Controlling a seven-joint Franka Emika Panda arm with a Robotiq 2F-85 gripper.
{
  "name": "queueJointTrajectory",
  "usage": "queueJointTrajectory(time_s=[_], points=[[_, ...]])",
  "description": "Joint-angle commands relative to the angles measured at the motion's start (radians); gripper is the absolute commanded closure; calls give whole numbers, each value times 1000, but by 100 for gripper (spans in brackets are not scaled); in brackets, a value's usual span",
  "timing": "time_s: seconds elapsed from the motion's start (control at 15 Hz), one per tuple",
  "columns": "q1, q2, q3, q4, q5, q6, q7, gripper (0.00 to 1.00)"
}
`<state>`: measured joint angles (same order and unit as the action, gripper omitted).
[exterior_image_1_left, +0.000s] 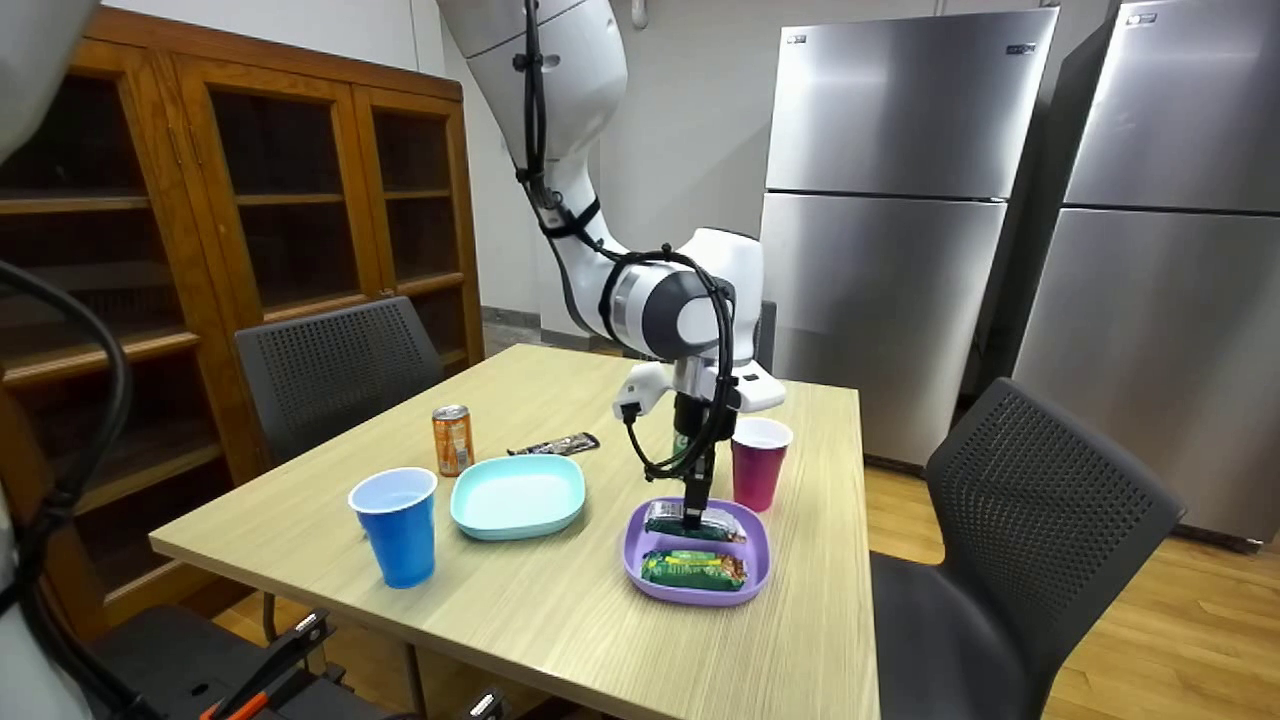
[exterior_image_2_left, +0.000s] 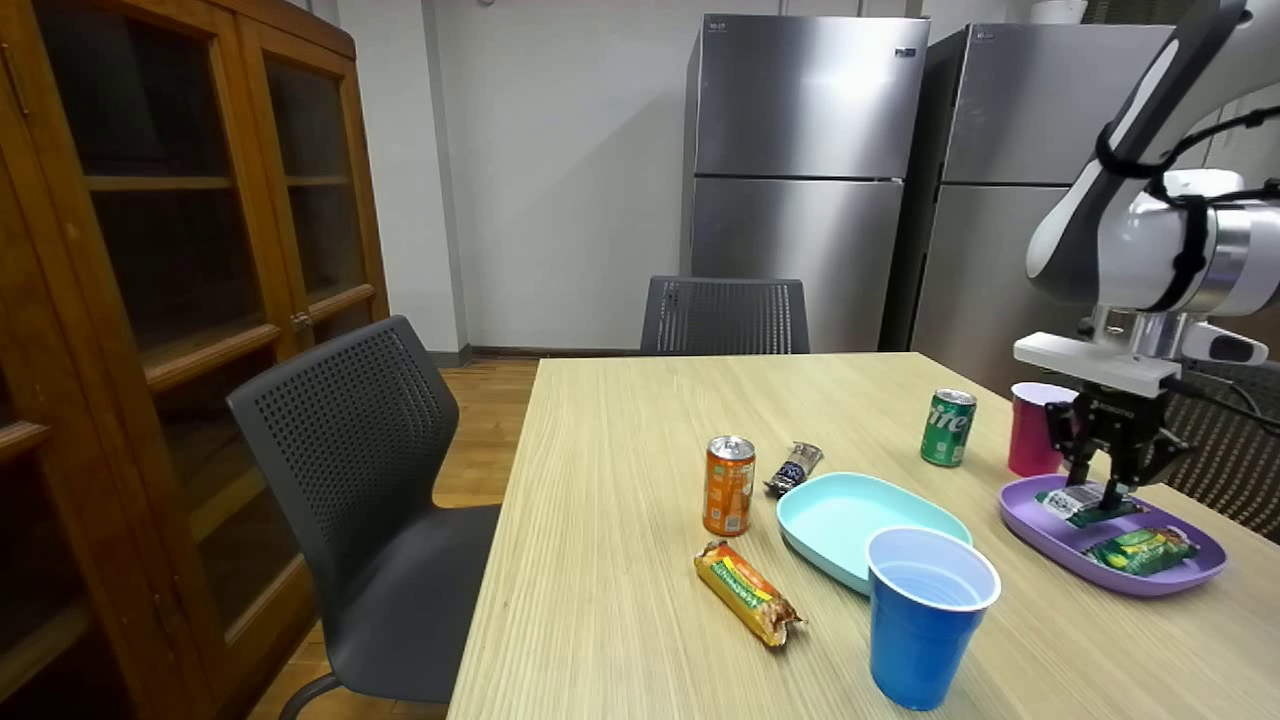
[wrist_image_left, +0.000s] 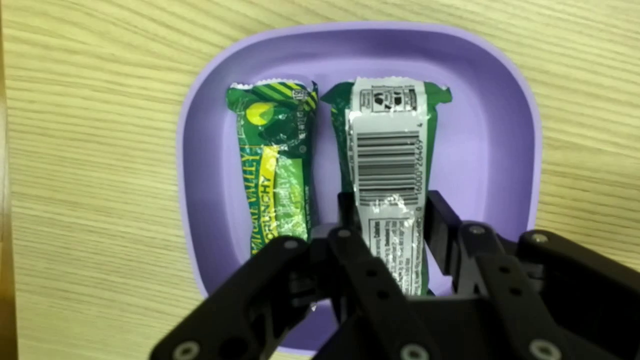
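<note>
Right of centre in the wrist frame: barcode-up bar (wrist_image_left: 390, 160), green and white wrapper, within the outline of the purple plate (wrist_image_left: 465, 145). Fingers (wrist_image_left: 442, 227) part-closed, down to bar width, one against each long edge near the bottom of the barcode; looks like they have hold of it. Can't tell if it rests on the plate floor or sits slightly off it.

Hidden: bar's lower end goes under the base of the fingers, same for the lower end of the green bar (wrist_image_left: 272, 170) to its left. Finest print on the white label too soft to read. Red cup (exterior_image_2_left: 1035, 430), right side of an exterior view, partly blocked by the fingers; arm (exterior_image_2_left: 1150, 250) cut off by the right edge there.

Counts: wrapped bars 4 (two at the purple plate, plus yellow bar (exterior_image_2_left: 748, 592) and dark bar (exterior_image_2_left: 795, 468) on the bench (exterior_image_2_left: 610, 450)). Plates 2: purple, teal plate (exterior_image_1_left: 517, 495). Cans 2: orange can (exterior_image_1_left: 453, 440), green can (exterior_image_2_left: 948, 428). Cups 2: red, blue cup (exterior_image_1_left: 395, 530).

Axis: gripped bar near vertical in the wrist frame, top end toward the upper edge, leaning slightly left, roughly parallel to the green bar.
</note>
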<state>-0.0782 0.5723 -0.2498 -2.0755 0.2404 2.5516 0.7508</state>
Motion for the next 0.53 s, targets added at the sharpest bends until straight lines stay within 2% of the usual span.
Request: queueJointTrajectory(time_s=[0.0,0.47], points=[[22,22,-12,-1,-24,30,36,88],[31,60,-13,8,-19,56,31,88]])
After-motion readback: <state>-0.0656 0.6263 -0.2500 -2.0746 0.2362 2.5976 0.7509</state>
